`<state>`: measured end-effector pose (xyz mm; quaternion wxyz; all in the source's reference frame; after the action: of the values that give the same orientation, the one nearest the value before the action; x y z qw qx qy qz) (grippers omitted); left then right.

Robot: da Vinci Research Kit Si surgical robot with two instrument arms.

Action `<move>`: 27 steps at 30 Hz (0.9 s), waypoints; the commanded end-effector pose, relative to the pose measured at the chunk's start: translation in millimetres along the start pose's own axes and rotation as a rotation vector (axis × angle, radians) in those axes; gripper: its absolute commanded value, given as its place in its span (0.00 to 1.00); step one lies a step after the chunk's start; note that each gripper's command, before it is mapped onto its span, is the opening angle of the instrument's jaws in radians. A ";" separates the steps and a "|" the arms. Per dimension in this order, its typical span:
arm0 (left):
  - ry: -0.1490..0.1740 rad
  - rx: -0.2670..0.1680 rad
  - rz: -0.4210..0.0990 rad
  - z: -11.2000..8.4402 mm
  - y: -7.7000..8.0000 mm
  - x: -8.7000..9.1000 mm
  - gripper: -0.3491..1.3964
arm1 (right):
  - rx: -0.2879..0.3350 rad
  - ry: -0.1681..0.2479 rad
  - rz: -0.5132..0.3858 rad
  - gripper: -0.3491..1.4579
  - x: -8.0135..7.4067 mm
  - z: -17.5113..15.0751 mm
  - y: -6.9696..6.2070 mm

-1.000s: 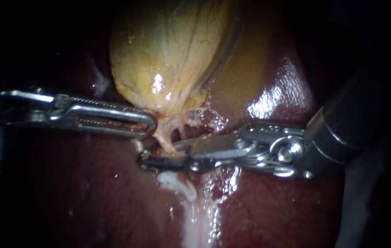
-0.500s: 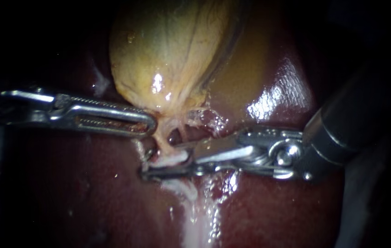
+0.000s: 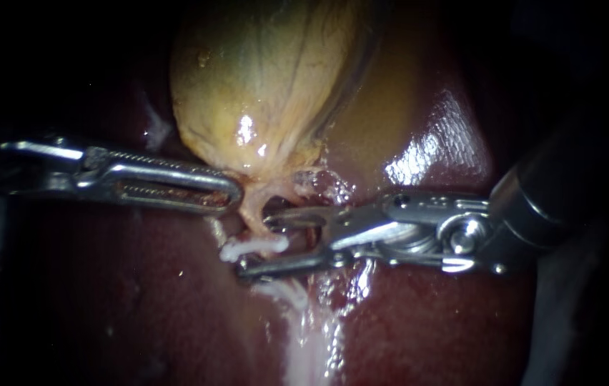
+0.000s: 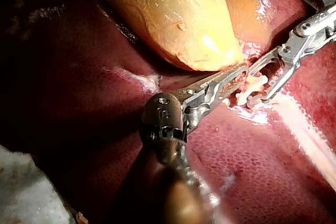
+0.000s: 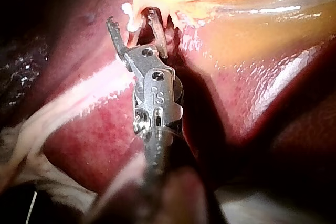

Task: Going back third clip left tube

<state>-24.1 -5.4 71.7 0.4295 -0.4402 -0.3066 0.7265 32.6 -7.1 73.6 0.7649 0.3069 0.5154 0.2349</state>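
Endoscope view: white clip [image 3: 254, 248] sits across left tube [image 3: 251, 216], frame centre, at 6 o'clock of gallbladder [image 3: 261, 93]. Right instrument [image 3: 256, 245] claw is wide, straddling the clip and gripping nothing. Left instrument [image 3: 229, 191] claw is narrow, pinching the gallbladder base.
Left wrist view: same pinch.
Right wrist view: clip lies between the open tips.
Tube looks soft, wet and easily torn, so I'd hold at the gallbladder base, never on the clip.
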 end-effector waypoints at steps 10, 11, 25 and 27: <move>0.000 -0.001 0.001 0.1 0.0 0.1 0.00 | 0.039 -0.007 -0.123 0.47 2.6 -8.7 -1.1; 0.000 -0.001 0.000 0.1 0.0 0.1 0.00 | 0.041 -0.007 -0.128 0.47 2.5 -9.2 -1.0; 0.004 0.007 0.004 1.9 -0.7 -0.3 0.00 | 0.053 -0.009 -0.159 0.47 2.1 -11.1 -1.0; 0.006 0.009 0.006 2.6 -1.3 -0.4 0.00 | 0.054 -0.009 -0.159 0.47 2.1 -11.3 -1.0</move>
<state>-26.0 -5.4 74.4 0.4299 -0.4415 -0.3013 0.7276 22.8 -3.8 68.3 0.7749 0.2870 0.5407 0.1578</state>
